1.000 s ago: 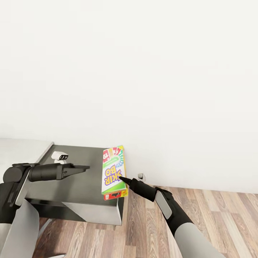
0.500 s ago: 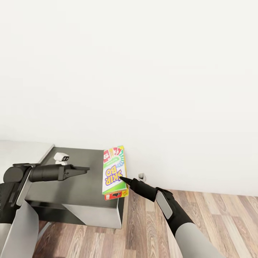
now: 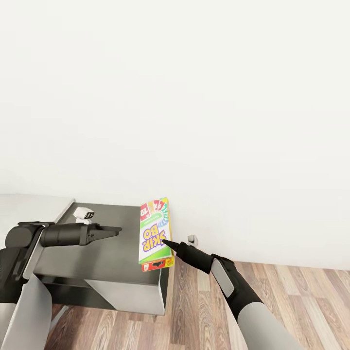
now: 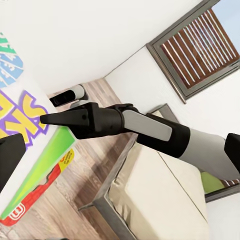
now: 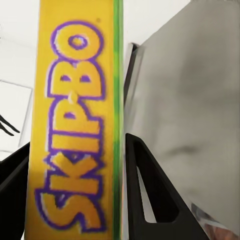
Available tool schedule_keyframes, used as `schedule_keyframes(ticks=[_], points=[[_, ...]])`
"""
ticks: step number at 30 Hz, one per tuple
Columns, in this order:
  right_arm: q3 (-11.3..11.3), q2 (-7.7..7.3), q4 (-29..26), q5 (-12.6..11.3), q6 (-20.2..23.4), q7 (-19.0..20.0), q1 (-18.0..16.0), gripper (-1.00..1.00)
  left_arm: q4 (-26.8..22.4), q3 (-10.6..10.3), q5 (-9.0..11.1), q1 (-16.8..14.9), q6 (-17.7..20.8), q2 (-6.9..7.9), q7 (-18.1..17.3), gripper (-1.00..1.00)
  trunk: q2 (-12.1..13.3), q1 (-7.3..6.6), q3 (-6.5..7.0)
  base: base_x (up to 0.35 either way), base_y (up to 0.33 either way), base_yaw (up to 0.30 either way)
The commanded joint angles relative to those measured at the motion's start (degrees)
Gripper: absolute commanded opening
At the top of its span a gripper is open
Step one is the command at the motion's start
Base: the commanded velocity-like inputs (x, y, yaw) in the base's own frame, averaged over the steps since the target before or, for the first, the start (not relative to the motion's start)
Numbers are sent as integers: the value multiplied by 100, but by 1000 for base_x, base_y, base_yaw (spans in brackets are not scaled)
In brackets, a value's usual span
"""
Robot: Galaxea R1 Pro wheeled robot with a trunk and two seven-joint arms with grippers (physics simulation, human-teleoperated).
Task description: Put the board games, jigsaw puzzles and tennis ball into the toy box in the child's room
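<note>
A Skip-Bo board game (image 3: 154,233), a flat green, white and yellow box, hangs over the right end of the dark grey table (image 3: 112,253). My right gripper (image 3: 164,241) is shut on its long edge. The right wrist view has the box's yellow side (image 5: 75,125) between the black fingers (image 5: 145,195), with the table top (image 5: 190,115) beyond. Over the table's left part my left gripper (image 3: 114,230) is open and holds nothing. The left wrist view looks across at the board game (image 4: 30,150), the right arm (image 4: 125,122) and the bed (image 4: 160,200) behind.
The small white thing by my left gripper is that arm's wrist camera. The small white object (image 3: 192,239) by my right gripper is that arm's wrist camera. A shuttered window (image 4: 200,45) is above the bed.
The whole head view has drifted slightly, so the camera moved. Both arms and the held board game keep their places relative to each other.
</note>
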Motion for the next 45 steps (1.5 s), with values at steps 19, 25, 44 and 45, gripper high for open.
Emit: schedule_keyframes(ticks=[19, 25, 44, 45], points=[[5, 11, -1, -44, 40, -15, -4, -100, -1, -11, -33, -4, 60, -7, -22, 100, -10, 3, 170, 0, 0, 0], [4, 6, -1, -45, 38, -15, -4, -100, -1, -13, -33, -4, 53, -16, -22, 100, -10, 3, 228, 0, 0, 0], [2, 10, -1, -53, 34, -23, -4, -100, -1, -25, -34, -4, 44, -23, -22, 100, -10, 3, 408, 0, 0, 0], [0, 8, -1, -53, 33, -22, -4, -100, -1, -30, -34, -4, 44, -24, -22, 100, -10, 3, 418, 0, 0, 0]])
